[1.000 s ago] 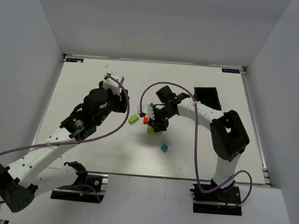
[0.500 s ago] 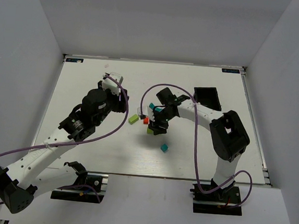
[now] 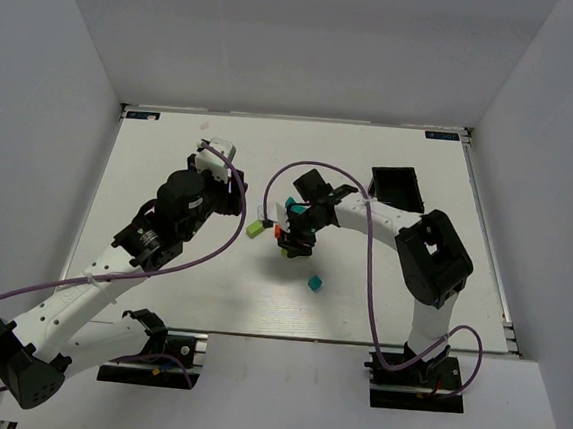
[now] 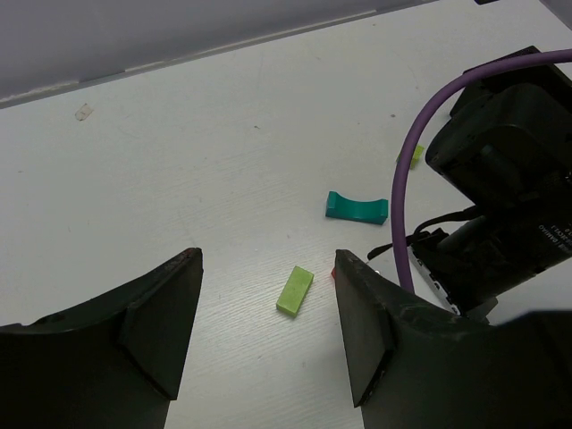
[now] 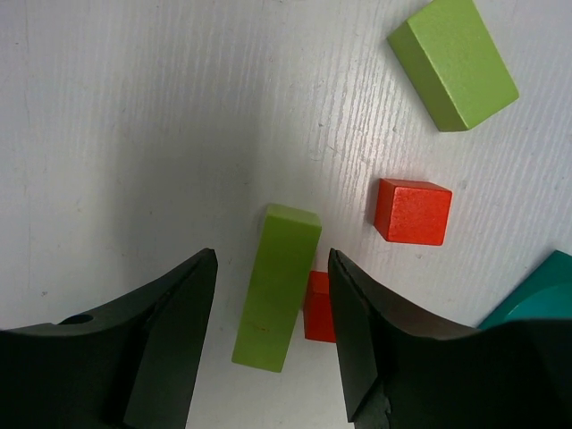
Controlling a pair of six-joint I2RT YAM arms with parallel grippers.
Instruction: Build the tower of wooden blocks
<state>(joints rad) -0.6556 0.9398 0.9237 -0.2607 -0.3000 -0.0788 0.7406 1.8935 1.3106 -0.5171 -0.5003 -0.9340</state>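
Right gripper (image 5: 273, 259) is open at medium width, pointing down, straddling a long lime green block (image 5: 277, 295) that lies flat on the white table (image 3: 170, 164). There is a clear gap between the block and the left finger. On the other side a small red block (image 5: 318, 308) sits right against the lime one, partly hidden under the right finger; can't tell whether that finger touches anything. Just beyond the fingertips is a red cube (image 5: 413, 212), apart from the long block. Further out is a second lime green block (image 5: 453, 63), lying flat on its own. Left gripper (image 4: 268, 264) is open wide and holds nothing, hovering above the table with that second lime block below, near its right finger. A teal arch (image 4: 357, 206) sits past it, close to the right arm's black wrist and purple cable (image 4: 407, 214). In the top view a teal cube (image 3: 314, 283) lies alone, nearer the arm bases. The tower pieces are loose mid-table, none stacked. The black bin (image 3: 397, 187) sits off to the right, well apart from the blocks.
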